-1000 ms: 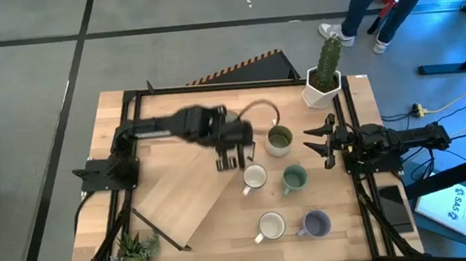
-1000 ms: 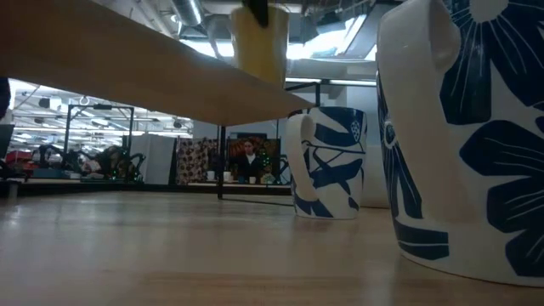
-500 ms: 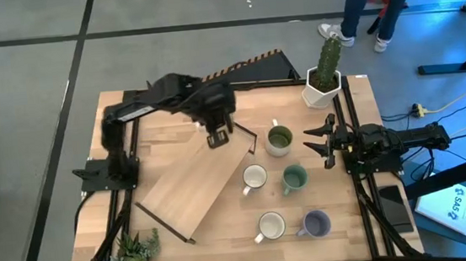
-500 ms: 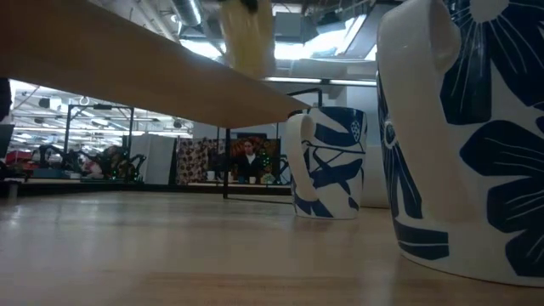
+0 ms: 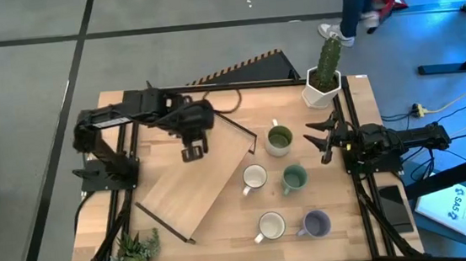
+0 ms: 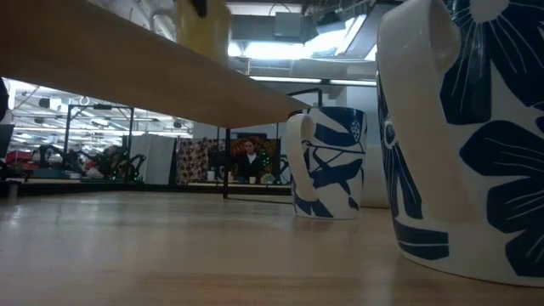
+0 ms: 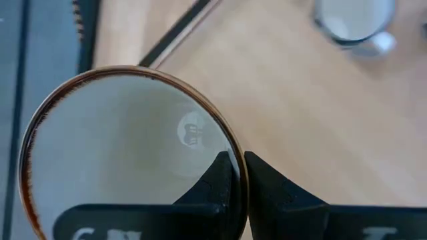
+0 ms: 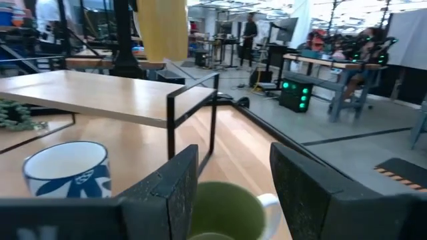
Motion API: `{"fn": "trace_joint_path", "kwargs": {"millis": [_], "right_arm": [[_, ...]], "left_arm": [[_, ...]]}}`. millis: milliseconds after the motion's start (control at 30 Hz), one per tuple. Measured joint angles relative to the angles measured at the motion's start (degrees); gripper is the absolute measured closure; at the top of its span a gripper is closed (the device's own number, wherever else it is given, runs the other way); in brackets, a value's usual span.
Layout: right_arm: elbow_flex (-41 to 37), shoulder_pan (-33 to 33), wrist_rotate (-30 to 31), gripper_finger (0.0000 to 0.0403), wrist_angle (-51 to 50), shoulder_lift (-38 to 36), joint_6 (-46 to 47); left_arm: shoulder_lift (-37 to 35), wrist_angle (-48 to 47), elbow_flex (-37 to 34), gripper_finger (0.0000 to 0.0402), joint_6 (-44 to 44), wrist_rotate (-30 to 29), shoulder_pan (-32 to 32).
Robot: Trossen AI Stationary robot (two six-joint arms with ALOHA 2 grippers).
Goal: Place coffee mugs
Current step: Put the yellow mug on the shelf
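The left hand (image 7: 239,175) pinches the rim of a brown-rimmed cream ceramic mug (image 7: 127,153), its handle hidden, its lower edge cropped.

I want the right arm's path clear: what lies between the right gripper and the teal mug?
Nothing: in the high view only bare tabletop separates the open right gripper from the teal mug. The olive-lined mug sits off to the side.

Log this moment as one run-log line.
left tool: shut on cream brown-rimmed ceramic mug, above raised wooden shelf | right tool: open, idle by olive-lined white mug
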Motion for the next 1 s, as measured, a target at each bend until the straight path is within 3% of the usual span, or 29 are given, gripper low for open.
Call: {"fn": "trace_joint_path", "kwargs": {"millis": [200,467,1000], "right_arm": [[0.0,0.0,1.4,0.0226,0.1,0.0,0.0],[0.0,0.0,1.8,0.0226,0.1,0.0,0.0],[0.0,0.0,2.6,0.0226,0.1,0.0,0.0]], "left_arm": [[-2.9,5.2,-4.8,0.0385,4.2,4.1,2.3],[1.7,5.5,-4.8,0.0385,13.5,6.7,4.9],[3.8,7.6,-4.8,0.0385,21.4,11.2,9.3]]}}
